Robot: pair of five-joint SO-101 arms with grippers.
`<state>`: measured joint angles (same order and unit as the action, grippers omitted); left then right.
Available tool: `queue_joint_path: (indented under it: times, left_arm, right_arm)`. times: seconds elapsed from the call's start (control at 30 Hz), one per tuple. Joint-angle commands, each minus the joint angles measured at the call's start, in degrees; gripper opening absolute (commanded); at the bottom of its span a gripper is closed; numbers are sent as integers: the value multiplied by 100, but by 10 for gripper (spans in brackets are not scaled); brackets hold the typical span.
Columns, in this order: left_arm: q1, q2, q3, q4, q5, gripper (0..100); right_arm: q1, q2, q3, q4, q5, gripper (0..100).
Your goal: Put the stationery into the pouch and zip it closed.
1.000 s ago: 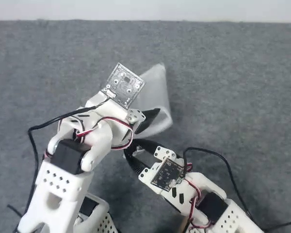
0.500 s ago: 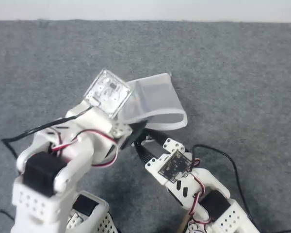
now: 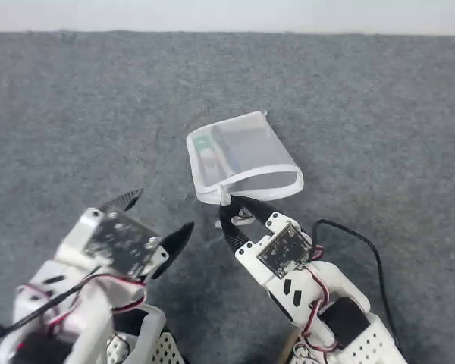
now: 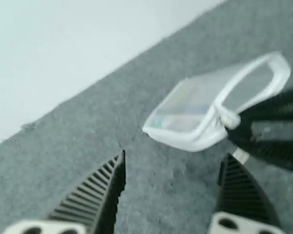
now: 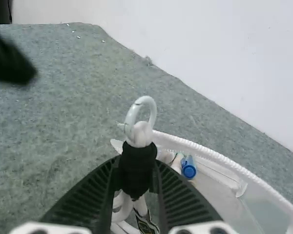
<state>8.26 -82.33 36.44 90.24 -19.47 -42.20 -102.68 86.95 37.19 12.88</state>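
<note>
A translucent white pouch [image 3: 246, 155] is held up by its near corner over the grey carpet, with stationery visible through it, among it a green-and-white item [image 3: 207, 152]. My right gripper [image 3: 229, 206] is at the pouch's near corner, shut on the zipper pull [image 3: 226, 199]. In the right wrist view the gripper [image 5: 136, 158] clamps the pull's black-wrapped stem, and the white ring [image 5: 141, 114] stands above its fingers. A blue pen cap [image 5: 188, 168] shows inside the pouch rim [image 5: 210, 156]. My left gripper [image 3: 155, 218] stands open to the near left, apart from the pouch [image 4: 210, 105], with nothing between its fingers [image 4: 110, 187].
Grey carpet [image 3: 379, 98] covers the whole table. A white wall [image 3: 227, 14] runs along the far edge. The right arm's black cable [image 3: 364, 246] loops beside its body. Both arm bases crowd the near edge.
My left gripper pulled back toward the near left, still open. The pouch stayed held up by my right gripper. My right gripper moved forward, holding the zipper pull.
</note>
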Motion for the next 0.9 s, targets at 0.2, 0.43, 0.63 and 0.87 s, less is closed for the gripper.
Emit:
queue_joint_path:
  times: [0.2, 0.43, 0.63, 0.87]
  left_arm:
    - [0, -1116, 2492, -1626, -677, 291]
    - [9, -1143, 3433, -2910, -677, 291]
    - [589, -1125, 3802, -3464, -668, 290]
    - [870, -1116, 4233, -4123, -677, 289]
  right_arm:
    - [409, -145, -756, 330, -105, 6]
    - [409, -145, -844, 505, -70, 6]
    - [400, -145, -835, 505, -70, 6]
    - [180, -136, -826, 532, -70, 6]
